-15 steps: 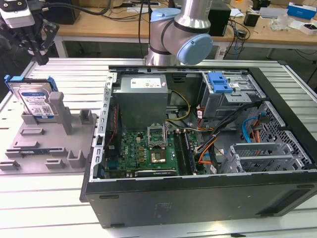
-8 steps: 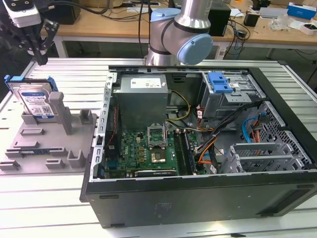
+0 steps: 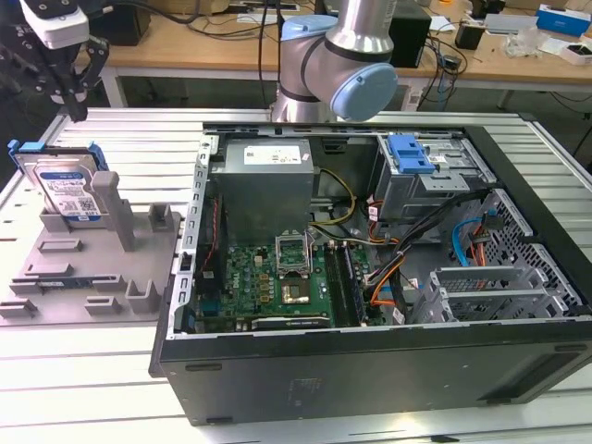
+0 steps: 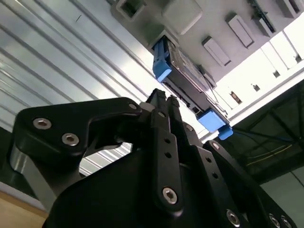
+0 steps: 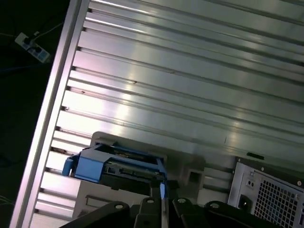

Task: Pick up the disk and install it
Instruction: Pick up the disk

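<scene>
The disk [image 3: 67,185] stands with its lower edge hidden behind posts of the grey fixture [image 3: 85,277].

The arm [image 3: 356,37] is a silver tube with rounded pale blue joint caps [image 3: 363,91]. The gripper [image 3: 74,109] has a white housing [image 3: 54,23] and black, flat linkage fingers [image 4: 161,142] studded with silver screws [image 4: 169,194].
</scene>
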`<state>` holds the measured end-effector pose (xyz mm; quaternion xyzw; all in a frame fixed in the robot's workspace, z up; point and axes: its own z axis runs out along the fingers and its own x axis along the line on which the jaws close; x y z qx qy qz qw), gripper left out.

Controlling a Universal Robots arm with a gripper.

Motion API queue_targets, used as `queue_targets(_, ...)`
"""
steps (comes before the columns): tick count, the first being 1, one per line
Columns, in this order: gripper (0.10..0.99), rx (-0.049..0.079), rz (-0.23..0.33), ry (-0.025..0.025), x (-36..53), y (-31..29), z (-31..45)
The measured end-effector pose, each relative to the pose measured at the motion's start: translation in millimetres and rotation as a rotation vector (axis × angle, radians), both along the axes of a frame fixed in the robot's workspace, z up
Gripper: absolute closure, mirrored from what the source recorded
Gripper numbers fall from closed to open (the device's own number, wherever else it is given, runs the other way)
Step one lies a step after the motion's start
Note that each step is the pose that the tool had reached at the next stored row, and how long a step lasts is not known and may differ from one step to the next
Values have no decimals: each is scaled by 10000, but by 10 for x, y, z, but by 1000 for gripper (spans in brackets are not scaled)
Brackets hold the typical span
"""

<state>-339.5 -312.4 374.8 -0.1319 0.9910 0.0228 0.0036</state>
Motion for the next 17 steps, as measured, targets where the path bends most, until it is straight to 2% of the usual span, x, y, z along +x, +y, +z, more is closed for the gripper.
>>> queue_targets(3, 729, 0, 574, 1, 6, 0, 0)
queue_targets(5, 604, -1, 1181, 1, 11, 0, 0)
queue_targets(17, 604, -10, 3951, 2, 12, 1, -2)
